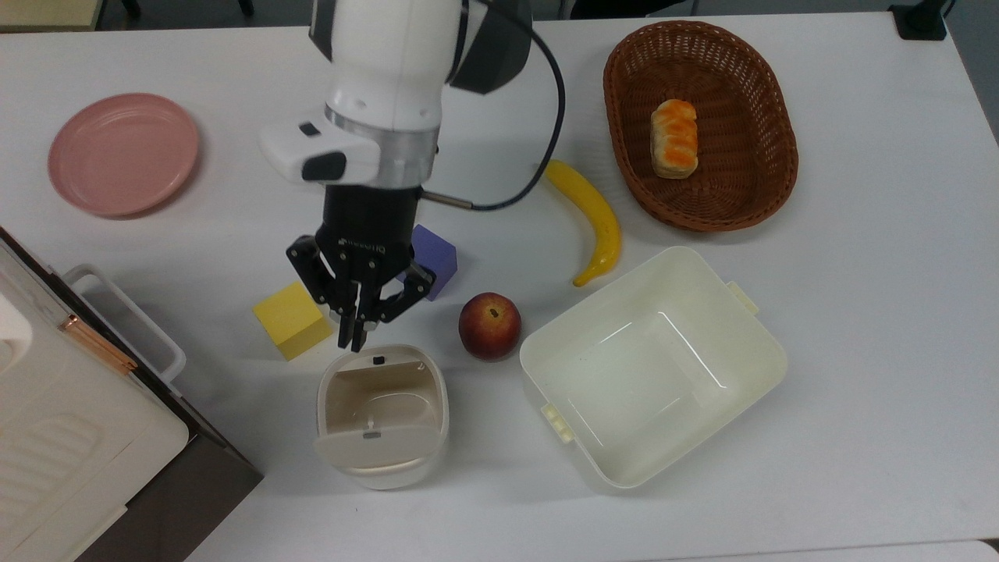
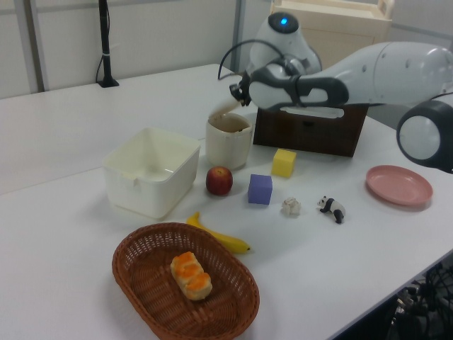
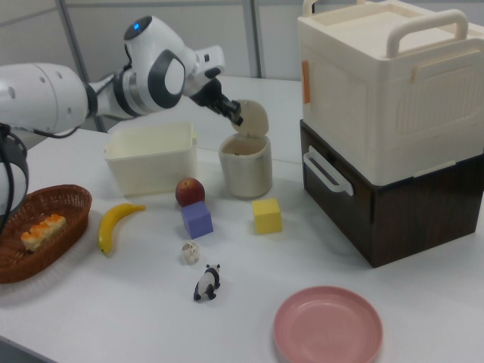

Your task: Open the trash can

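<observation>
Lid (image 1: 365, 446) stands flipped up at the 6 o'clock edge of the trash can (image 1: 382, 416), which sits on the worktop (image 1: 858, 312) between a yellow cube (image 1: 293, 320) and an apple (image 1: 489, 325), so its hollow shows and opening looks done. Gripper (image 1: 350, 342) hangs above the can's 12 o'clock rim, fingers pinched together on nothing; only pulling the arm clear seems left.
</observation>
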